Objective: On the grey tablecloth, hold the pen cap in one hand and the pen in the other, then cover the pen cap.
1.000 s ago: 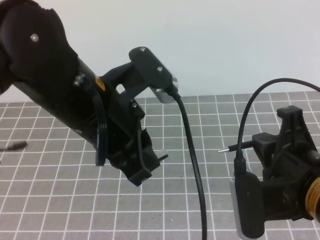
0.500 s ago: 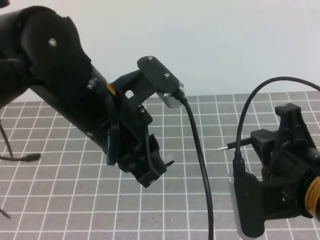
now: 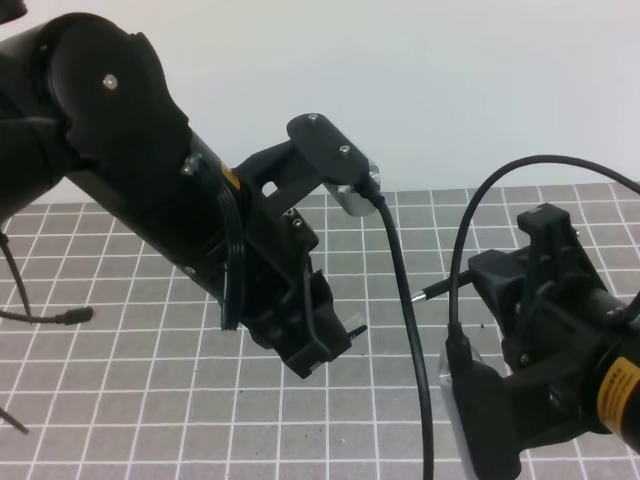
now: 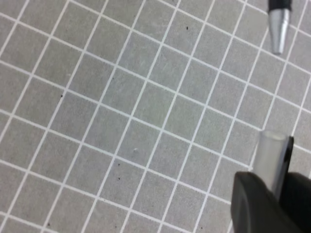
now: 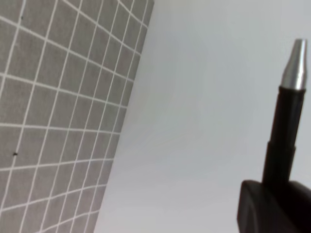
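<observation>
you have one pen [image 3: 428, 293], one pen cap [image 4: 272, 156], two arms and one grey tablecloth [image 3: 120, 400] across the lower part of the high view, with a plain pale wall above it.

your left arm comes in from the upper left of the high view and slopes down toward the centre, its wrist camera sticking up near the top middle. the left tool [image 3: 335, 340] sits just left of centre, raised above the cloth, its jaws together on the pen cap. in the left wrist view the cap shows as a pale, translucent tube with a dark clip along its right side, rising out of the dark fingers [image 4: 257, 204] in the lower right corner, open end pointing to the upper right.

your right arm fills the lower right of the high view. the right tool [image 3: 480, 275] is clamped on the pen, whose silver tip points left toward the cap, with a gap between the two. in the right wrist view the pen stands at the right edge, black barrel below and silver cone on top, against the wall. in the left wrist view that tip [image 4: 279, 28] hangs at the upper right corner, pointing down toward the cap's mouth, still apart from it.
</observation>
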Available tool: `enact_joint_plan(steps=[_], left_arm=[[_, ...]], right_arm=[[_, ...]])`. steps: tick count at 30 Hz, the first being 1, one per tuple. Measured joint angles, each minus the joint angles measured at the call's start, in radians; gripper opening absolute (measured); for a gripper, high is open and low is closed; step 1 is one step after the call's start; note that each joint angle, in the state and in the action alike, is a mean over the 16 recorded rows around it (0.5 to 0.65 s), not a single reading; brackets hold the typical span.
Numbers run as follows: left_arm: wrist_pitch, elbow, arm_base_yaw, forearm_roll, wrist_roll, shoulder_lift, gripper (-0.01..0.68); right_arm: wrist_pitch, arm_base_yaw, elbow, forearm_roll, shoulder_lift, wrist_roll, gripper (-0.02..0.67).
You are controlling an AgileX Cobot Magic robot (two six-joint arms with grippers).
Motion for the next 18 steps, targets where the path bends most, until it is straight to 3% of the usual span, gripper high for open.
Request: enact_joint_plan(steps=[18], left_arm=[[0.004, 0.0, 0.0, 0.011, 0.008, 0.015, 0.001]], right_arm=[[-0.054, 0.0, 0.0, -0.125, 0.032, 0.049, -0.003]])
